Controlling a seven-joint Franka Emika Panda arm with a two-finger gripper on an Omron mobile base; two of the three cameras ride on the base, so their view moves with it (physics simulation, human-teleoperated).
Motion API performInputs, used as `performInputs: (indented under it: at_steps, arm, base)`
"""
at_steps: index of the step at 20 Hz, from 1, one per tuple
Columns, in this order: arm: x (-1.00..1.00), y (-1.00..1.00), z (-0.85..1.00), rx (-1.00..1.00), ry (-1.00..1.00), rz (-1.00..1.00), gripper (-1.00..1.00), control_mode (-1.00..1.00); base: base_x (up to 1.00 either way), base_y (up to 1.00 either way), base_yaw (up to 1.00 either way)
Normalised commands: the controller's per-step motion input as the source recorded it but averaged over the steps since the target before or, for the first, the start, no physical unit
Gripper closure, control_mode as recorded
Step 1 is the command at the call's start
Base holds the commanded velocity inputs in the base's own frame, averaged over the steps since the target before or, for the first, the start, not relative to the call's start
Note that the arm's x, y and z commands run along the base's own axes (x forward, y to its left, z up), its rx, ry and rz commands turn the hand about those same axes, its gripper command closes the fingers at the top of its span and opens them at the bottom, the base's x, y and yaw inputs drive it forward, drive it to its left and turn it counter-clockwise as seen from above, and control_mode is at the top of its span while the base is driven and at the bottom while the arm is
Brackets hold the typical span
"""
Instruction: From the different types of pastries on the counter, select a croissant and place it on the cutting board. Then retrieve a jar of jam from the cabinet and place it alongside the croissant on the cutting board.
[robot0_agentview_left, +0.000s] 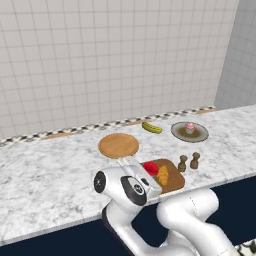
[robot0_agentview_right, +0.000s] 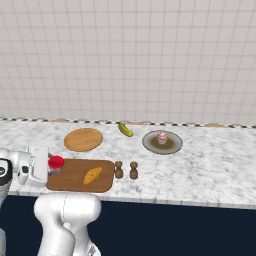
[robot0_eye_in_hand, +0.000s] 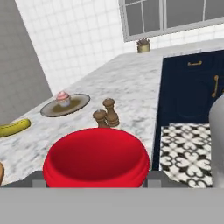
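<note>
While scanning the left base view: carrying the jar of jam (robot0_agentview_left: 150, 168), red lid up, over the near-left end of the cutting board (robot0_agentview_left: 172, 183), croissant (robot0_agentview_left: 163, 174) already lying just beside. Moving to the right base view: gripper (robot0_agentview_right: 51, 167) clamping the jar at the board's left edge. Peeking through the hand view: fingers (robot0_eye_in_hand: 39, 181) flanking the lid. Probably needing to lower, then let go.
</note>
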Motion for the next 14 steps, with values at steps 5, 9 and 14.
performInputs:
  at_steps: [5,9,14]
  arm:
    - [0.43,0.00,-0.56,-0.13,0.00,0.00,1.00,-1.00]
    - [0.45,0.04,-0.33,-0.06,0.03,0.00,1.00,-1.00]
    - [0.45,0.03,-0.18,0.00,0.10,0.00,1.00,-1.00]
  base:
    - [0.00,0.00,0.00]
    - [0.00,0.00,0.00]
    - [0.00,0.00,0.00]
